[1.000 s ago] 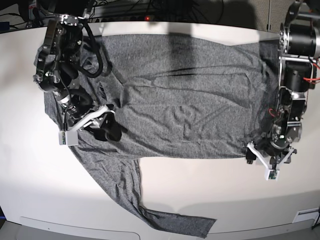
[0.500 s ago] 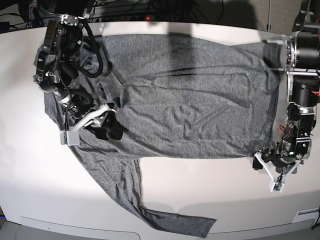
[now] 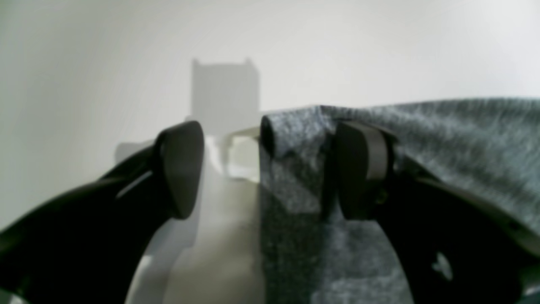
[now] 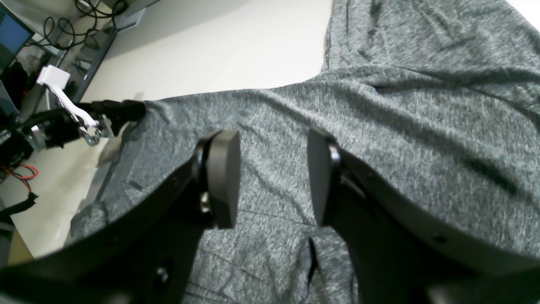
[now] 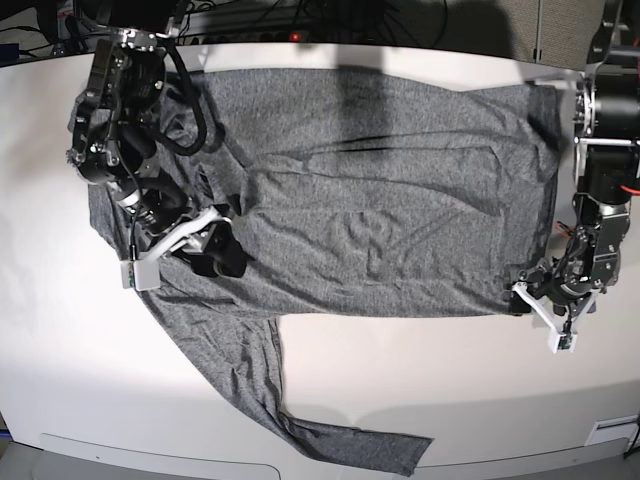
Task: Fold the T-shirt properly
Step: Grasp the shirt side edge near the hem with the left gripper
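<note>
Both end effectors agape: left point(image 3: 270, 169) straddling T-shirt point(image 5: 380, 220) corner, right point(image 4: 272, 177) angled over fabric.

- Left end effector point(image 3: 265, 169): jaws spread wide, a cloth edge draped against one finger point(image 3: 358, 169).
- Right end effector point(image 4: 273, 177): jaws partly apart, holding nothing, slanting out over the fabric.

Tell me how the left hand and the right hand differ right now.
The left hand sits at the T-shirt hem corner, its fingers spread wide with a fabric edge standing between them; the right hand is over the shoulder area, less spread, with cloth lying flat beneath. Both are open, and neither has fabric pinched.
</note>
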`<state>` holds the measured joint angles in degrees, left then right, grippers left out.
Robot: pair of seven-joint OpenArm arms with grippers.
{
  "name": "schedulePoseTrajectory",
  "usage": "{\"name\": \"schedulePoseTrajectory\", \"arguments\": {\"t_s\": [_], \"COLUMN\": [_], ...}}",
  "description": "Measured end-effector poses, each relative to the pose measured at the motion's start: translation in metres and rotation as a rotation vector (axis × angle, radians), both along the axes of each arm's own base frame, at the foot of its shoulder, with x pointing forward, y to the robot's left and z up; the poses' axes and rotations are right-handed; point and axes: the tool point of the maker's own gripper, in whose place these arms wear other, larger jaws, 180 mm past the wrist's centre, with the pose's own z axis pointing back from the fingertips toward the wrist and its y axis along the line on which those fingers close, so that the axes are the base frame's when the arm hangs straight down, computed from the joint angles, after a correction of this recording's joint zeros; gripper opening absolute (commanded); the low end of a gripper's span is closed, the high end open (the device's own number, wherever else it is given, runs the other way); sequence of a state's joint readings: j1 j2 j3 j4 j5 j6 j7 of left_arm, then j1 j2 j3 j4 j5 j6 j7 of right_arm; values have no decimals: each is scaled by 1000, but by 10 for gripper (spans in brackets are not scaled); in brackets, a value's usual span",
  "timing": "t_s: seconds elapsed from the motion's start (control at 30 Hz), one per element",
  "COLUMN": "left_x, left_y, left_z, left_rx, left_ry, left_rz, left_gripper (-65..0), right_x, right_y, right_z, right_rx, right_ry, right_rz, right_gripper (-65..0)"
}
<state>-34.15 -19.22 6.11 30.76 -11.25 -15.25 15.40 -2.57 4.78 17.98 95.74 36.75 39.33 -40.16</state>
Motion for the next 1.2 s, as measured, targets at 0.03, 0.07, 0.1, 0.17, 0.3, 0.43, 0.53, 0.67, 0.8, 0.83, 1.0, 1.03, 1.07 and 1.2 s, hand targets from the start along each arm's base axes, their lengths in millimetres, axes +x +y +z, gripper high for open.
{"name": "schedulePoseTrajectory", "arguments": {"t_s": [0.03,0.07,0.1,0.17,0.3,0.43,0.53,0.67,0.8,0.83,1.0,1.03,1.07,1.2], "left_x": [0,0,1,2,-1,-7,-9,-6,-8,-8,-8,-8,-8,-8], "left_y": [-1,-1,-2,-6,-29,-35,-32,-18,-8,-7,-7,-8,-9,-9], "left_z": [0,0,1,0,-8,-14,-15,-9,-8,-8,-8,-8,-8,-8], "left_rx": [-8,-11,-13,-21,-55,-67,-63,-43,-30,-29,-29,-30,-30,-31], "left_ry": [-2,-3,-8,-10,-7,-22,-19,-23,-25,-26,-26,-26,-27,-27], "left_rz": [3,4,3,1,-23,-33,-34,-24,-17,-16,-16,-17,-18,-18], "left_gripper": [-199,-199,-199,-199,-199,-199,-199,-199,-199,-200,-288,-339,-400,-612], "right_x": [0,0,0,0,0,0,0,0,0,0,0,0,0,0], "right_y": [0,0,0,0,0,0,0,0,0,0,0,0,0,0], "right_z": [0,0,0,0,0,0,0,0,0,0,0,0,0,0], "right_rx": [0,0,0,0,0,0,0,0,0,0,0,0,0,0], "right_ry": [0,0,0,0,0,0,0,0,0,0,0,0,0,0], "right_rz": [0,0,0,0,0,0,0,0,0,0,0,0,0,0], "right_gripper": [-390,-390,-390,-390,-390,-390,-390,-390,-390,-390,-390,-390,-390,-390]}}
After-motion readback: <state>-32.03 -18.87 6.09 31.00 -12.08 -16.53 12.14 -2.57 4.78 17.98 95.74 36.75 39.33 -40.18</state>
